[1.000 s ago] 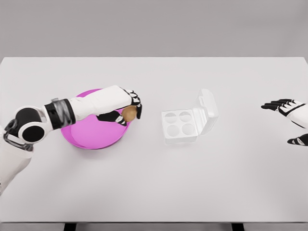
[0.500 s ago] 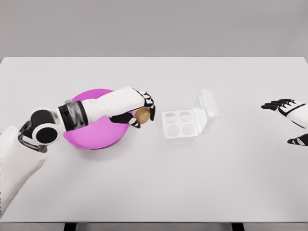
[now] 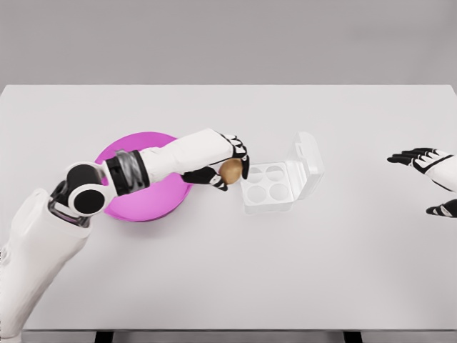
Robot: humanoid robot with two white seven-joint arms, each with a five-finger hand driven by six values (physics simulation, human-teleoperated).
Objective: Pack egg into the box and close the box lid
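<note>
A brown egg (image 3: 230, 171) is held in my left hand (image 3: 228, 166), whose fingers curl around it just left of the white egg box (image 3: 268, 187). The box has four empty round cups, and its lid (image 3: 308, 161) stands open on the right side. Behind my left forearm lies the pink bowl (image 3: 143, 204), partly hidden by the arm. My right hand (image 3: 428, 171) hovers at the far right edge of the picture, fingers spread and holding nothing.
The white table (image 3: 228, 271) spans the whole view, its front edge near the bottom of the picture. No other objects stand on it.
My left hand has carried the egg to the right, out from over the pink bowl to the left edge of the egg box. The right hand has stayed put.
</note>
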